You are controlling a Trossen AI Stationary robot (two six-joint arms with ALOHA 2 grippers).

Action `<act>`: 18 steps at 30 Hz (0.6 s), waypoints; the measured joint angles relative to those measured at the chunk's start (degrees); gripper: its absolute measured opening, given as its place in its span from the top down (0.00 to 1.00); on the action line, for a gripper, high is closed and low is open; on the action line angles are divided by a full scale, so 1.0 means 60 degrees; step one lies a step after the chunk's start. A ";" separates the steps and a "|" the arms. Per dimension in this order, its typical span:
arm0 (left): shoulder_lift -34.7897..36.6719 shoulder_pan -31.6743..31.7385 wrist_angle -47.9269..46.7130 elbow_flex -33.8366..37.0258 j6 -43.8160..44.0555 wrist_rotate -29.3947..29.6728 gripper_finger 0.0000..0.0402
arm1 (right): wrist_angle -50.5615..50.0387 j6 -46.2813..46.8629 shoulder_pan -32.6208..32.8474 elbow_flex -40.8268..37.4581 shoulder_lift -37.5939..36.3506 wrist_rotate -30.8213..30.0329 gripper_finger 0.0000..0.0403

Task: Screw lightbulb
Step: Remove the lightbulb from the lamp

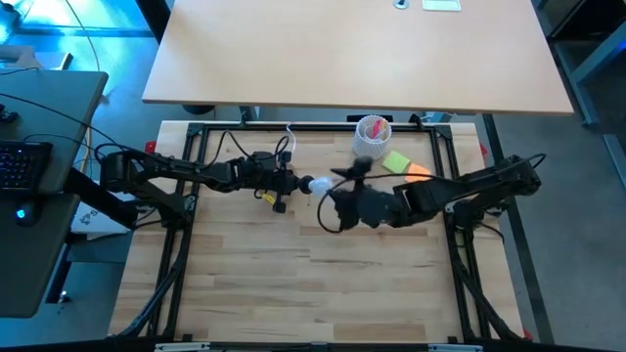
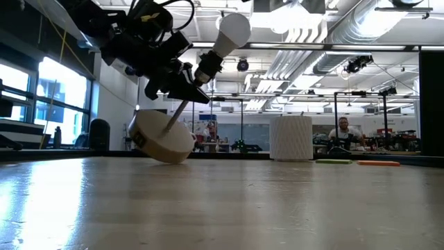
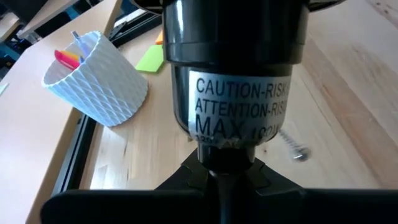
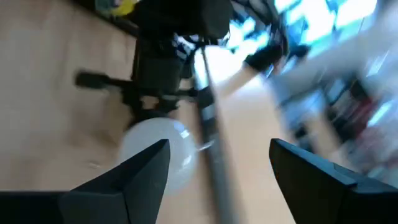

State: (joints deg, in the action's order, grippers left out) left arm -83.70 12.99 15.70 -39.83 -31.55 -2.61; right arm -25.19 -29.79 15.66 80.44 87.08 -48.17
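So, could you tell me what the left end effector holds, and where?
The left end effector grips the black socket by its narrow neck, the lightbulb at its other end.

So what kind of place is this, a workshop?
Probably a robotics lab in a big open workspace: a wooden workbench with two robot arms, exposed ceiling ducts above, and a person seated among equipment benches behind.

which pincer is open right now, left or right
The right pincer: its fingers stand spread apart, with the lightbulb ahead of them, ungripped. The left pincer is clamped on the black socket.
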 joint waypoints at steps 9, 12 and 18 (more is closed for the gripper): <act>0.0000 0.0007 0.0069 -0.0004 0.0040 0.0095 0.95 | -0.1455 0.6482 -0.0402 0.0000 0.0119 0.2138 0.32; 0.0000 0.0007 0.0077 -0.0004 0.0097 0.0120 0.95 | -0.1564 0.6681 -0.0768 0.0000 0.0187 0.2226 0.32; 0.0000 0.0011 0.0080 -0.0004 0.0091 0.0138 0.95 | -0.1193 0.6619 -0.1379 0.0002 0.0187 0.3493 0.32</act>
State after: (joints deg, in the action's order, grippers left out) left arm -83.70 13.06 16.19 -39.86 -31.01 -1.78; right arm -32.35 9.93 7.38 80.45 88.20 -27.21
